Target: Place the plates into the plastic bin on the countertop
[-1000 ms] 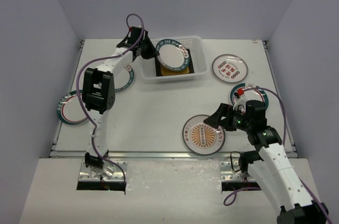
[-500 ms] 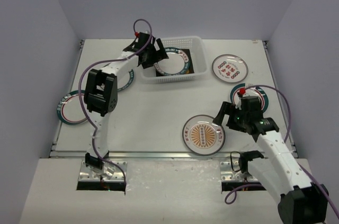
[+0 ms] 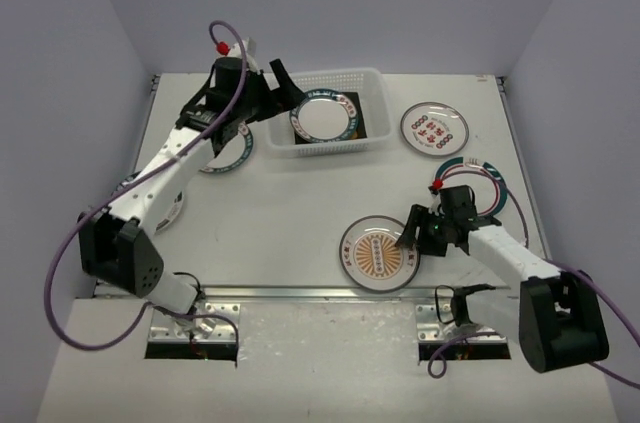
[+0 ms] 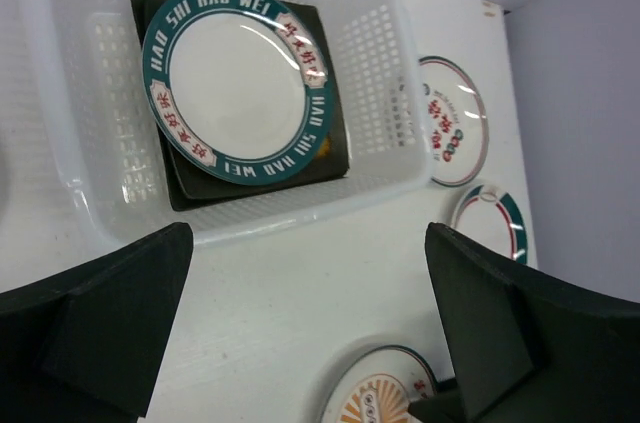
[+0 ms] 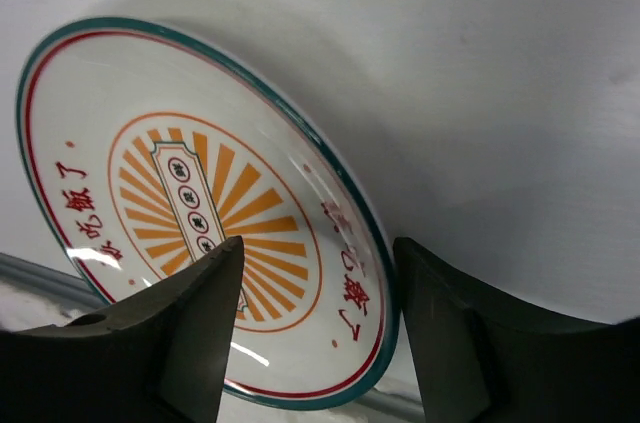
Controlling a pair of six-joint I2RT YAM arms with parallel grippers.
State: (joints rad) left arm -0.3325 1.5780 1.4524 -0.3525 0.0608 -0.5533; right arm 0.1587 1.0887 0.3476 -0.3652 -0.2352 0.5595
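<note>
The white lattice plastic bin [image 3: 372, 88] stands at the back centre of the countertop [image 3: 290, 213]. It holds a round teal-rimmed plate [image 3: 323, 118] that lies on dark square plates [image 4: 250, 183]. My left gripper [image 3: 278, 93] is open and empty, just left of the bin; in the left wrist view [image 4: 310, 323] it hovers above the bare table in front of the bin [image 4: 380, 33]. My right gripper [image 3: 412, 236] is open. Its fingers straddle the right rim of an orange sunburst plate [image 5: 200, 203], which lies on the table [image 3: 375, 253].
A red-motif plate [image 3: 434, 128] lies right of the bin. A teal-and-red-rimmed plate [image 3: 488, 178] lies partly behind my right arm. Two more plates [image 3: 232, 155] [image 3: 172, 211] lie partly under my left arm. A metal rail [image 3: 300, 292] runs along the near table edge.
</note>
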